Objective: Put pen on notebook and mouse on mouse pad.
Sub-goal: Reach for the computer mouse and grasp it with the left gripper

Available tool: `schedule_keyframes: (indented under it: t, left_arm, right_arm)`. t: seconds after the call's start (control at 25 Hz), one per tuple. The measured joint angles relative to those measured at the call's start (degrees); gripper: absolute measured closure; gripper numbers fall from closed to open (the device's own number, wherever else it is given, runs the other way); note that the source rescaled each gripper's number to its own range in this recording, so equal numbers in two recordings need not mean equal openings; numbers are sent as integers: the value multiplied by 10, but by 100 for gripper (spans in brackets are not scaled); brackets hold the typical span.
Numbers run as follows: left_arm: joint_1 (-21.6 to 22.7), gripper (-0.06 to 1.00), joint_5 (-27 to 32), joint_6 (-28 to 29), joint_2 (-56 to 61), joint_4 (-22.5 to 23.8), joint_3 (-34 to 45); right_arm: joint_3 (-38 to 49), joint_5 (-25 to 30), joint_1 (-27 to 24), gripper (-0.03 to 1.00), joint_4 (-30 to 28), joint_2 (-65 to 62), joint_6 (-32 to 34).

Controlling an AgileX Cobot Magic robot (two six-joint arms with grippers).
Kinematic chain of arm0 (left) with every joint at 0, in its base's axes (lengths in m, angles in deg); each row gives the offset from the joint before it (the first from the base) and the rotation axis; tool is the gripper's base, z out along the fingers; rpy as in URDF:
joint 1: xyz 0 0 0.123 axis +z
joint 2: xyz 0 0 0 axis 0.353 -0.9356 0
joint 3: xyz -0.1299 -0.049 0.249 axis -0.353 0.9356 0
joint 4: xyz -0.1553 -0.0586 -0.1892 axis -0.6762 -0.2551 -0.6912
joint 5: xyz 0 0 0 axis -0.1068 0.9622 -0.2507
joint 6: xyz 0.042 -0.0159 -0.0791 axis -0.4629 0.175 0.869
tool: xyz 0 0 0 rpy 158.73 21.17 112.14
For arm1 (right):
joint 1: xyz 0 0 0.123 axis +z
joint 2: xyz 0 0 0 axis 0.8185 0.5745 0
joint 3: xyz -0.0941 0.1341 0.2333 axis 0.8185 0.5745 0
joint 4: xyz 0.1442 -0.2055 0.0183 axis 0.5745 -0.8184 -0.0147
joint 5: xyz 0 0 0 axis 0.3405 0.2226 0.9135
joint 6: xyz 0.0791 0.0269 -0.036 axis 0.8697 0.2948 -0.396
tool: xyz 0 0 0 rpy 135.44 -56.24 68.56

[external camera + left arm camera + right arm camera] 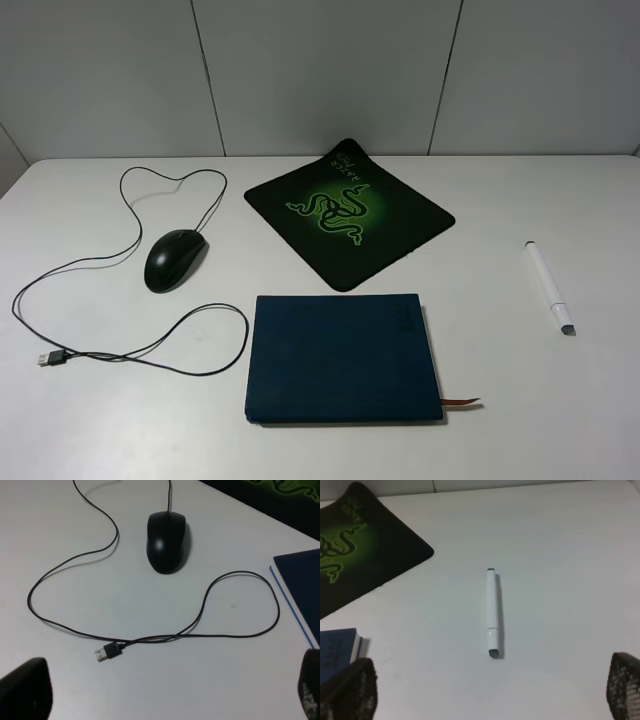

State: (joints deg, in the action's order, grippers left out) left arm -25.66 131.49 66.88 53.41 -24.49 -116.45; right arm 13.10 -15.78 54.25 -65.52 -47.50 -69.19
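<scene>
The black mouse [176, 259] lies on the white table left of the mouse pad [350, 210], its long cable looping to a USB plug [52, 357]. In front of the pad lies the dark blue notebook [343, 359], closed, with its brown ribbon sticking out. At the right rests the white pen [550, 287], alone on the table. My left gripper [167, 700] hangs open above the table short of the mouse [167, 541] and plug [107, 652]. My right gripper [485, 695] is open too, short of the pen [491, 612]. Neither gripper shows in the exterior view.
The cable [65, 565] sprawls in wide loops over the left half of the table. A grey panelled wall [320, 70] closes off the back edge. A corner of the notebook [337, 647] and part of the pad [360, 555] appear in the right wrist view.
</scene>
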Motion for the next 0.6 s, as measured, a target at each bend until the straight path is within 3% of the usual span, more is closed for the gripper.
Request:
schedule_keyframes:
  t: [0.6]
  left_arm:
    - [0,-2,0,0,0,0,0]
  right_arm:
    - [0,0,0,-3,0,0,0]
